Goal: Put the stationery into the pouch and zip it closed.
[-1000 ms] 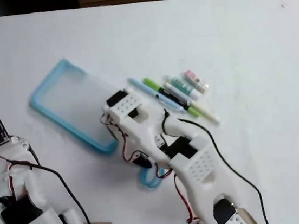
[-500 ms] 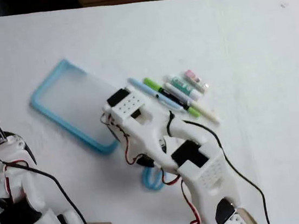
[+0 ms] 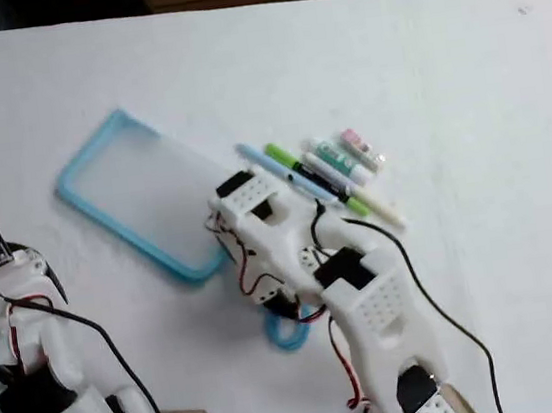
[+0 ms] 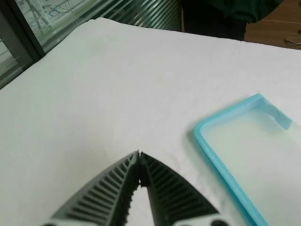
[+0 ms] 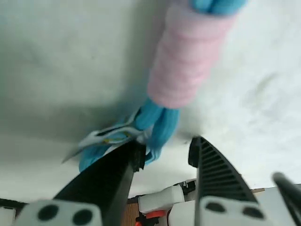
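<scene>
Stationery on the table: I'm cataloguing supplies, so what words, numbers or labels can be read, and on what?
None can be read.
Print on the green-labelled tube and the pink-labelled tube is too small.
Print on the white tag in the right wrist view is blurred.

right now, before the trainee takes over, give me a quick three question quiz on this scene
1. True or false: the pens lie inside the pouch.
2. The left gripper is: A) open, B) shut with nothing in it, C) shut on a pen.
3. Fill in: the pouch's edging is ___ in colour.
Key: 1 false, the pens lie on the table beside the pouch. 2 B. 3 blue.
</scene>
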